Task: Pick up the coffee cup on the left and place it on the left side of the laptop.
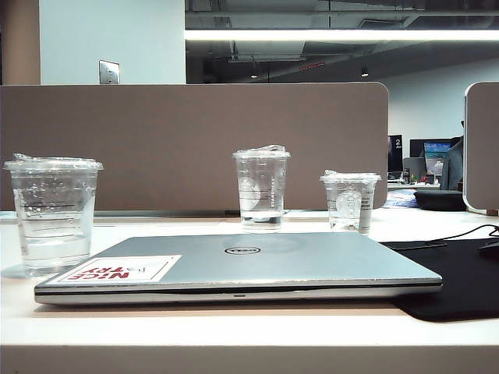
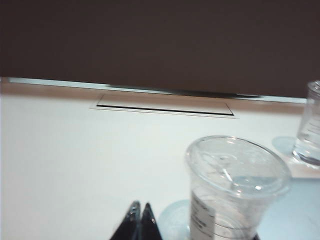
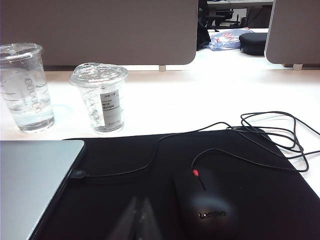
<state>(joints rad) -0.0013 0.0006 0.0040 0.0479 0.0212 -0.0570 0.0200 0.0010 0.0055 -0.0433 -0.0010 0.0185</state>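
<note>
The clear plastic coffee cup with a flat lid (image 1: 53, 214) stands upright on the white bench (image 1: 234, 327), just beside the left edge of the closed silver Dell laptop (image 1: 257, 265). The left gripper (image 2: 140, 222) sits near the cup, fingers nearly together. The right gripper (image 3: 136, 220) hovers over a black mat (image 3: 240, 165), fingers together

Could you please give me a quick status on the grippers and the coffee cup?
Left gripper nearly shut, beside coffee cup. Right gripper shut, empty, over black mat by mouse. Cup stands left of laptop. Nothing in the way.
</note>
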